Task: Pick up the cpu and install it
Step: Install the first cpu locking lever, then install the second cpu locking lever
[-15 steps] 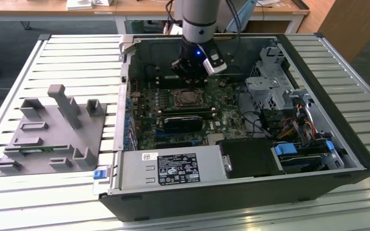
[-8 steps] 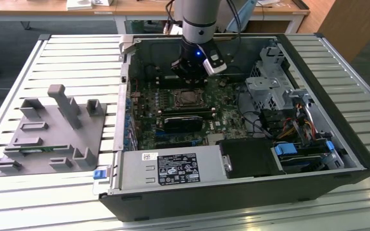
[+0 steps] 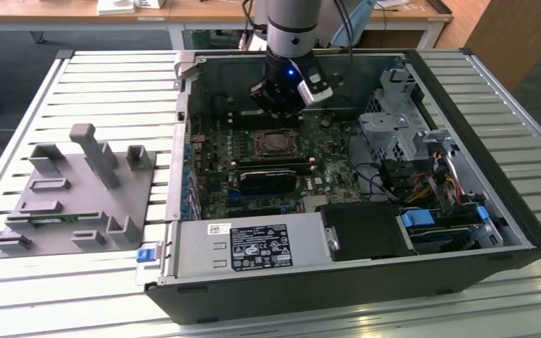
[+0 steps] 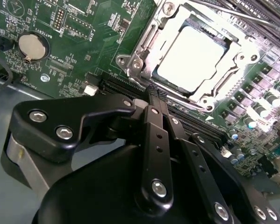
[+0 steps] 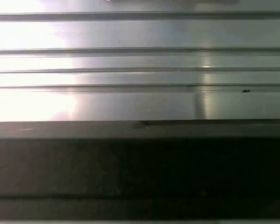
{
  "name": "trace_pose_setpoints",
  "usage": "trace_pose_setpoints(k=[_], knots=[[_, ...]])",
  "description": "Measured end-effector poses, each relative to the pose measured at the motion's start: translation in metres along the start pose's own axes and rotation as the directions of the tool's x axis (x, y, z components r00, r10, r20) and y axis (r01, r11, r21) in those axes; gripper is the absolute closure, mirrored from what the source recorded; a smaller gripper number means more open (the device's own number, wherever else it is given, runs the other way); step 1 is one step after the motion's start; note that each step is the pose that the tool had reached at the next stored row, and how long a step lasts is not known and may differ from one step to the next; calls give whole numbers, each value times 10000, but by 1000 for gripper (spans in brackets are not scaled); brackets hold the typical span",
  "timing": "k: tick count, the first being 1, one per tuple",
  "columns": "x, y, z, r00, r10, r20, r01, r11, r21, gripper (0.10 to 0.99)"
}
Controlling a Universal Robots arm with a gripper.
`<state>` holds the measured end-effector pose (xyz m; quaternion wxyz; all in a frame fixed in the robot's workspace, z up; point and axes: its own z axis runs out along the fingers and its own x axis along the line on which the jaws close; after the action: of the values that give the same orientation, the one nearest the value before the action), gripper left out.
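Observation:
The cpu (image 4: 191, 58), a flat square chip with a shiny silver-grey top, lies inside the open metal-framed socket (image 4: 139, 58) on the green motherboard. In the exterior view the cpu (image 3: 272, 144) sits in the middle of the board inside the open computer case. My gripper (image 4: 154, 95) is just off one side of the socket, a little above the board. Its two black fingers are pressed together, shut with nothing between them. Seen from the exterior view, the gripper (image 3: 278, 111) hangs over the far part of the board, just beyond the socket.
A grey moulded fixture (image 3: 73, 204) stands on the slatted metal table (image 5: 140, 60) at the exterior view's left. Inside the case are the power supply (image 3: 251, 246), a drive cage (image 3: 393, 134) and loose cables (image 3: 439, 186). A coin battery (image 4: 33, 45) and long black slots (image 4: 125, 91) lie near the gripper.

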<state>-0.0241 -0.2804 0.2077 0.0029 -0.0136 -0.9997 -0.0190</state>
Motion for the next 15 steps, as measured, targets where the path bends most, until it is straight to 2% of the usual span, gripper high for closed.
trace_pose_setpoints(k=[8,15], knots=[[-86,0,2,10000,0,-1,0,10000,2,980],[-89,-13,1,10000,-1,-2,1,10000,3,980]])
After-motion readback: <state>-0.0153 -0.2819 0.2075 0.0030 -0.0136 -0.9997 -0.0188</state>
